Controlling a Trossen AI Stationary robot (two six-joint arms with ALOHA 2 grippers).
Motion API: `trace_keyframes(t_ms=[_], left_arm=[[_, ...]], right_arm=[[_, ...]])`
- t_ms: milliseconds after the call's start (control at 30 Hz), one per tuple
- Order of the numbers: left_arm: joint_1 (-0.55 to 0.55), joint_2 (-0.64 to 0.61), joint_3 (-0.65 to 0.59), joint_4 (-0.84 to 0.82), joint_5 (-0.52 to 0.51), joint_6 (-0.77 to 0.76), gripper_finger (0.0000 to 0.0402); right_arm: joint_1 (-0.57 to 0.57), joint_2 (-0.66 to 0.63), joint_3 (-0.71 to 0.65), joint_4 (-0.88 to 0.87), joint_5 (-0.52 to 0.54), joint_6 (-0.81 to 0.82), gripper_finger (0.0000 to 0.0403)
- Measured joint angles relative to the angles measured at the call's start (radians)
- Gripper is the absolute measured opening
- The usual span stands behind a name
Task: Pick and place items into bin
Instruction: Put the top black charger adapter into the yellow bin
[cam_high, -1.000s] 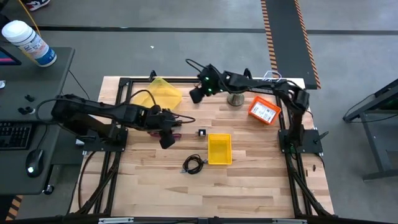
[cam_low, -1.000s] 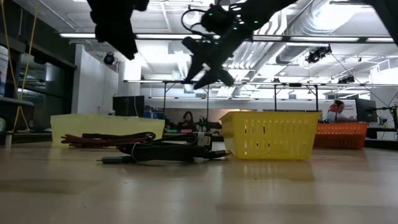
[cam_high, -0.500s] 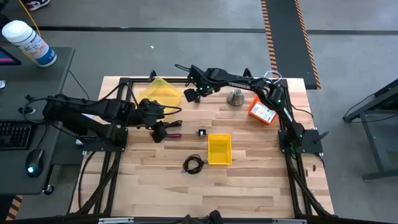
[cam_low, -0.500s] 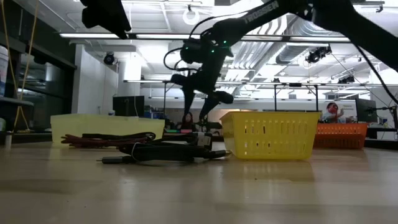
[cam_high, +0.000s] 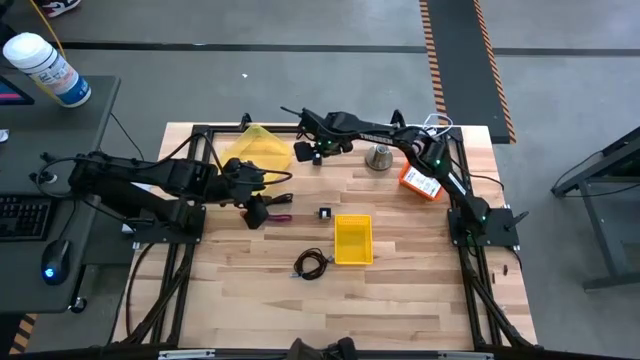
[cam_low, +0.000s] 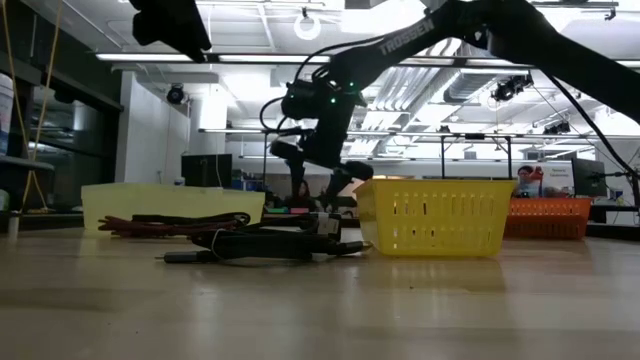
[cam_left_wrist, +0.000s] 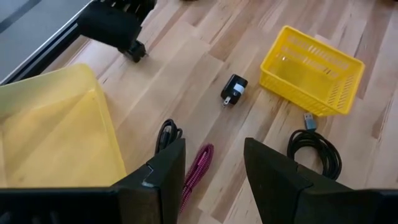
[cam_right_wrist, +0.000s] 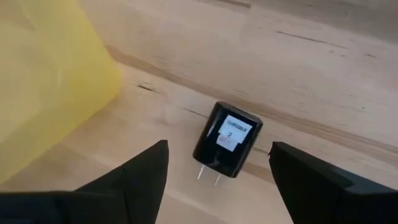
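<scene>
My right gripper (cam_high: 308, 153) is open and low over the table's far side, beside the large yellow tray (cam_high: 260, 150). A tiny black block (cam_right_wrist: 227, 140) with a white label lies flat on the wood between its fingers and clear of them. My left gripper (cam_high: 258, 211) is open and empty, high above the pink braided cable. A second black block (cam_high: 324, 213) lies by the small yellow bin (cam_high: 352, 240). The coiled black cable (cam_high: 312, 264) lies near the bin's left corner. A white printed packet lies in an orange basket (cam_high: 425, 180).
The grey metal cone (cam_high: 380, 155) stands on the far side, between my right gripper and the orange basket. The yellow tray's wall (cam_right_wrist: 50, 74) is close beside the labelled block. Black frame rails run along the table's left, right and far sides.
My right gripper has gone toward the table's left edge and down, and now hangs just above the wood by the yellow tray. My left gripper has drawn back up and toward the table's left edge, then kept still.
</scene>
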Motion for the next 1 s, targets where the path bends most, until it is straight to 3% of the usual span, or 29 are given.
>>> trace_keyframes(t_ms=[267,667,1000], left_arm=[[0.0,0.0,0.0,0.011,0.0,0.023,0.0152],[0.0,0.0,0.0,0.032,0.0,0.033,0.0152],[0.0,0.0,0.0,0.032,0.0,0.033,0.0152]], right_arm=[[-0.015,0.003,0.0,0.006,0.027,0.039,0.0249],[-0.038,0.027,0.0,0.042,-0.075,0.127,0.0248],[-0.045,0.031,-0.001,0.025,-0.068,0.153,0.0243]])
